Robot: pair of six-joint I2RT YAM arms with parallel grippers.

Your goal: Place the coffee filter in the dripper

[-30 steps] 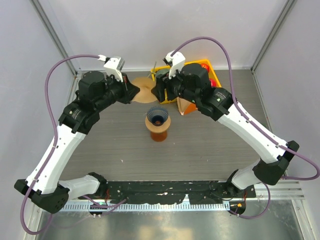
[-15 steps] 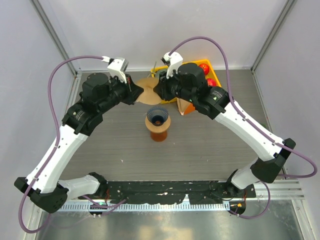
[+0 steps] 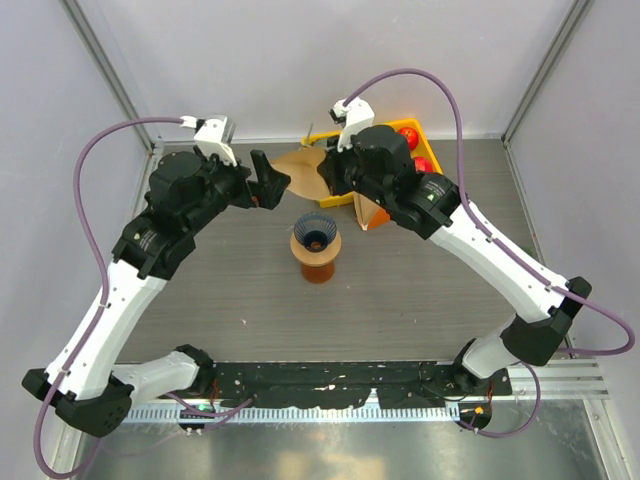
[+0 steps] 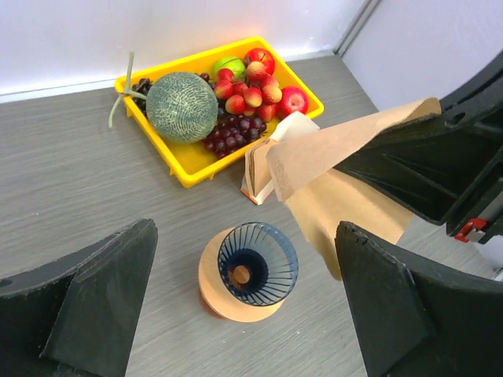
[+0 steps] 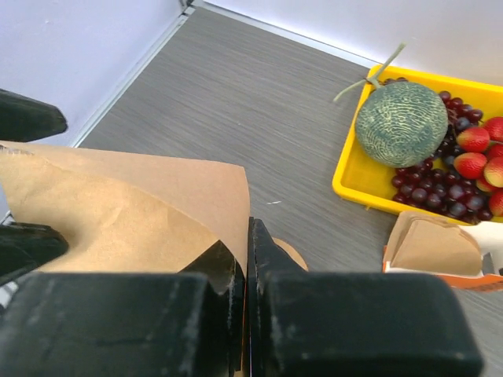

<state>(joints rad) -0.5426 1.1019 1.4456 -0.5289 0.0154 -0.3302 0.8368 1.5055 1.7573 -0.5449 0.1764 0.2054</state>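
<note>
The coffee filter (image 3: pixel 298 170) is a tan paper fan held in the air above and behind the dripper (image 3: pixel 316 232). My right gripper (image 3: pixel 326 178) is shut on its right edge. In the right wrist view the paper (image 5: pixel 118 208) spreads left from the closed jaws (image 5: pixel 250 236). My left gripper (image 3: pixel 271 184) stands open just left of the filter and does not touch it. In the left wrist view the dark blue ribbed dripper (image 4: pixel 258 263) sits on its orange-brown stand between my wide-apart fingers (image 4: pixel 106 302), with the filter (image 4: pixel 338 161) hanging at upper right.
A yellow tray (image 4: pixel 182 166) of fruit with a melon (image 4: pixel 181 106) stands at the back. An orange-and-white carton (image 3: pixel 372 213) holding more filters stands right of the dripper, in front of the tray. Enclosure walls rise behind and at both sides.
My left gripper has opened and let go of the filter. My right gripper has shut on the filter's right edge and now holds it alone.
</note>
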